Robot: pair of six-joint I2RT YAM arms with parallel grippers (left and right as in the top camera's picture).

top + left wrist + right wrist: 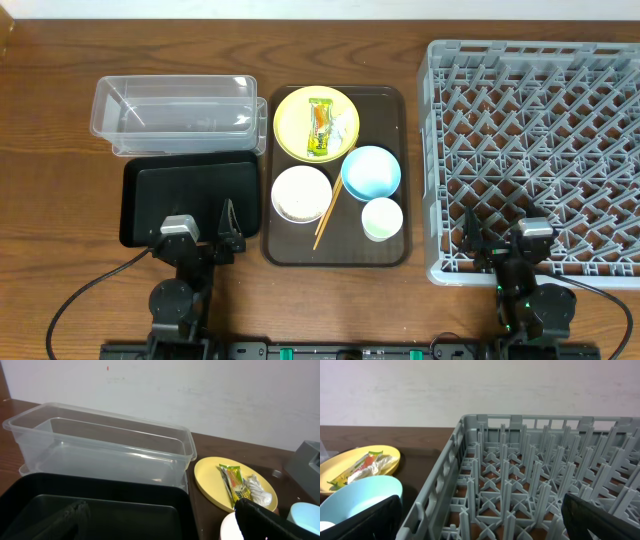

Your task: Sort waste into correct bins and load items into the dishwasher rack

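Both are spread wide: left end effector point(200, 225) over the black tray's point(150, 200) near edge, right end effector point(505, 232) over the rack's point(540, 100). The wrapper point(320, 128) lies on the yellow plate point(293, 125), well ahead between them.

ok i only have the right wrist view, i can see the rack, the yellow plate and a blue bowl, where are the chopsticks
Observer: The chopsticks are on the brown tray, along the right side of the white bowl.
Operator: and the bins, cant see either
Observer: The clear tub is far left, with the black tray directly in front of it, nearer the arms.
Operator: left tool got anything in it
Observer: No, the left tool is open and empty, over the black tray's near edge.
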